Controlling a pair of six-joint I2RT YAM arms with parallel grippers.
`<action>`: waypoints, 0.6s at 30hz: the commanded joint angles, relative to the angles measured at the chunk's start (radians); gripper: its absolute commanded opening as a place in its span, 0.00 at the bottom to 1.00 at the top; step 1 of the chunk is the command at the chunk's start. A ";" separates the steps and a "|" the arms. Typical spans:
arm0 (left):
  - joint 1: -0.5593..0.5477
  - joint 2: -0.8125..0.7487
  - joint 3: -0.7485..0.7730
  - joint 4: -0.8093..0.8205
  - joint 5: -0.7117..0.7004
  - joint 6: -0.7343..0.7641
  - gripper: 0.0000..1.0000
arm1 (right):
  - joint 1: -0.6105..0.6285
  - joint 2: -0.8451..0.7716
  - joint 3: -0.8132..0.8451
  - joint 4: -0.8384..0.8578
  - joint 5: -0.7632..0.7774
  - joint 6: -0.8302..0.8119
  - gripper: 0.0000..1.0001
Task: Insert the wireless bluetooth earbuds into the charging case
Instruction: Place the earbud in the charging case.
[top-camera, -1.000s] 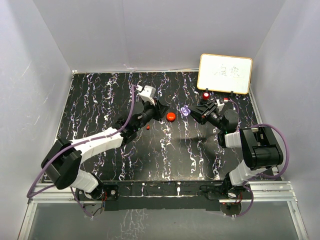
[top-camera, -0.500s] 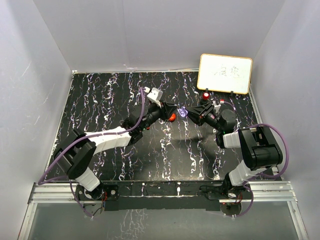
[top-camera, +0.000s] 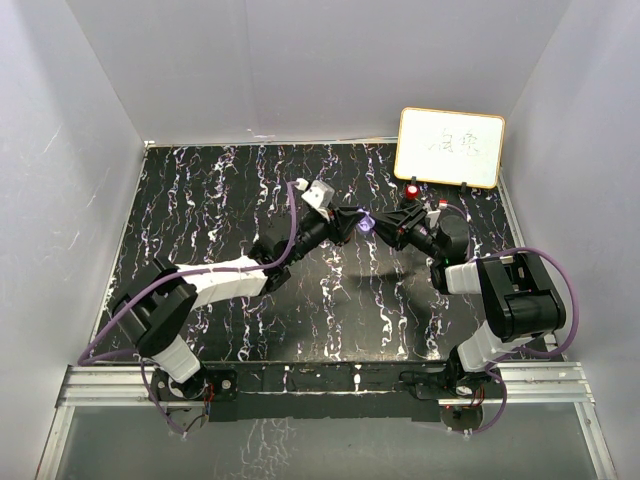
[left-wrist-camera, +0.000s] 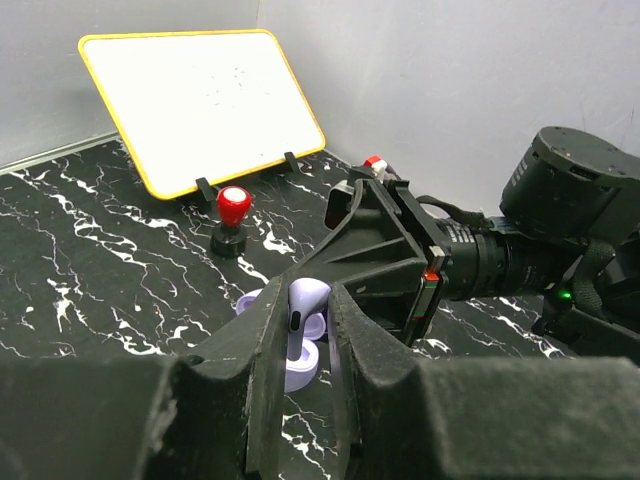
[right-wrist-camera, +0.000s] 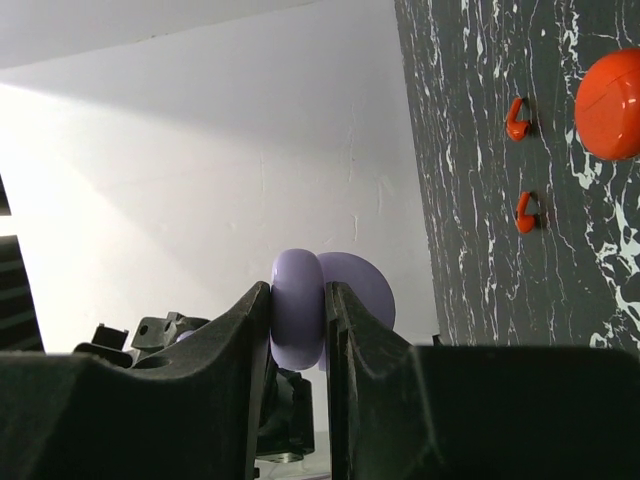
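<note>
1. Pale purple earbud (left-wrist-camera: 302, 300) is sitting pinched between the fingers of the left gripper (top-camera: 353, 222), its stem pointing down at the purple case (left-wrist-camera: 300, 370) right below it; whether the stem is touching the case cannot be told.
2. The left gripper is clamping on that earbud above the middle of the table (top-camera: 200, 200), a little toward the far side.
3. The purple case is being held off the table, hinged open, one half squeezed between the fingers of the right gripper (top-camera: 382, 226), the other half standing free beside them.
4. The two grippers are meeting tip to tip, the left one reaching in from the left and the right one from the right.
5. Two red earbuds (right-wrist-camera: 516, 118) are lying on the black marbled table, apart from each other and near the red case (right-wrist-camera: 610, 105), not touching it.
6. A whiteboard (top-camera: 450, 147) is leaning at the far right corner, with a red knob (top-camera: 413, 188) on a black base standing just near of it.
</note>
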 joint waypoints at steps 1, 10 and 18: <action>-0.016 0.015 0.021 0.096 0.022 0.039 0.00 | 0.013 -0.037 0.043 0.027 0.020 0.022 0.00; -0.035 0.044 0.016 0.135 0.012 0.074 0.00 | 0.019 -0.043 0.035 0.033 0.033 0.039 0.00; -0.047 0.068 0.008 0.169 -0.011 0.095 0.00 | 0.020 -0.028 0.020 0.082 0.033 0.071 0.00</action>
